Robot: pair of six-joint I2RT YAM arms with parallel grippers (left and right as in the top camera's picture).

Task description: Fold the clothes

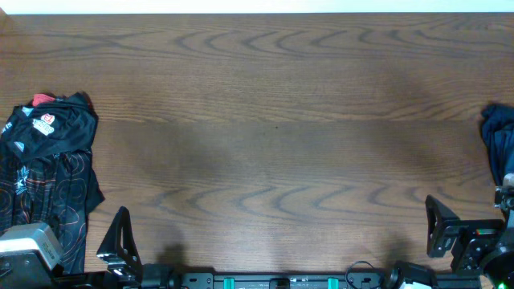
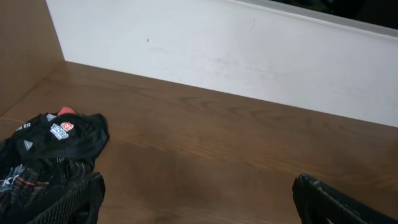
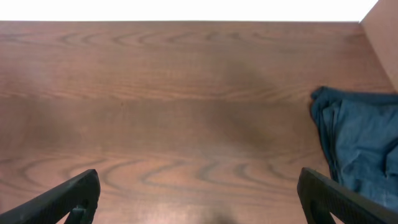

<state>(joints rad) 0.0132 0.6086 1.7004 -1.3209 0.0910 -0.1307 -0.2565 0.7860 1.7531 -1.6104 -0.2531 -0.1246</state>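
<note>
A wide stretch of bare table [image 1: 273, 120] lies open between the black jersey [image 1: 48, 156] heaped at the left edge and blue denim [image 1: 499, 140] bunched at the right edge.

Even soft light, faint shadows, overexposed white top edge
</note>
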